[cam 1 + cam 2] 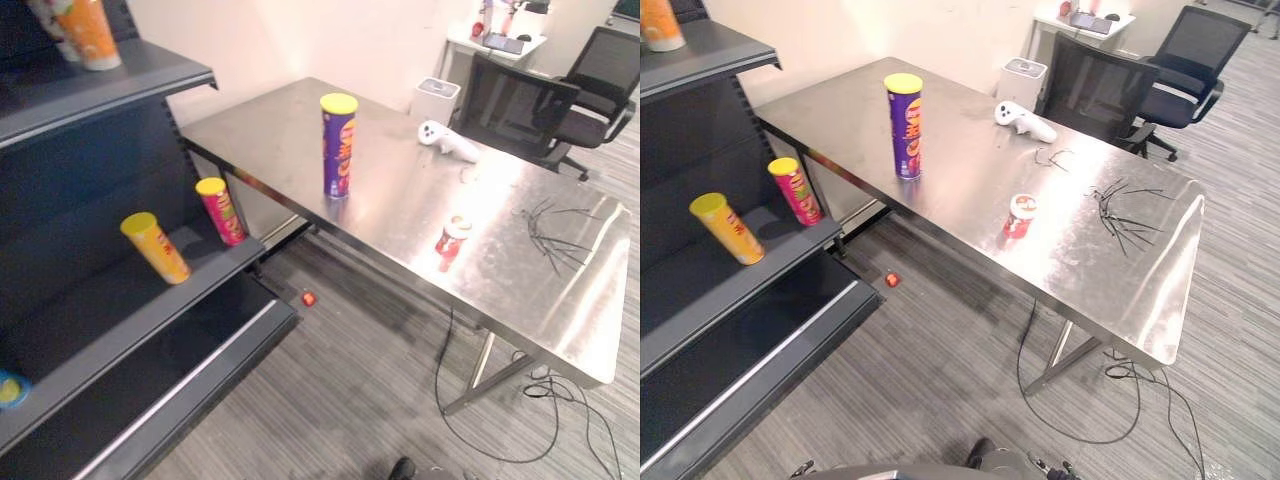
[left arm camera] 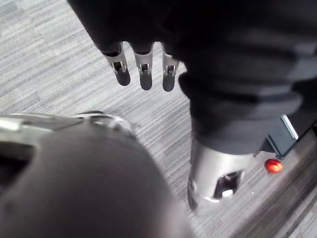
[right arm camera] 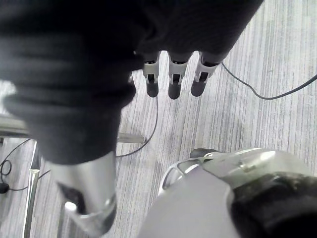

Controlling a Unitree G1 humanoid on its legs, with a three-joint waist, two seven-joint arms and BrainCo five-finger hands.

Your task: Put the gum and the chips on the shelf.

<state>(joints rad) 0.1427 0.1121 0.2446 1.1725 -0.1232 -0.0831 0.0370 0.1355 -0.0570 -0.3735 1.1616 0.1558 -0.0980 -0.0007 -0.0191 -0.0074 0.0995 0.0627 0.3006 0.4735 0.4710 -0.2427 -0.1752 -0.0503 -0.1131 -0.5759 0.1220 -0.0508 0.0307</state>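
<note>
A tall purple chips can with a yellow lid stands upright on the steel table, near its left edge. A small red and white gum tub stands further right, by the table's front edge. The dark shelf unit is at the left; a yellow can and a pink can stand on its middle board. My left hand hangs over the carpet, fingers straight, holding nothing. My right hand hangs likewise, open and empty, far from the table.
A white controller and loose black ties lie on the table. A small red thing lies on the floor by the shelf's foot. An orange cup stands on the top shelf. Office chairs and a white bin stand behind the table.
</note>
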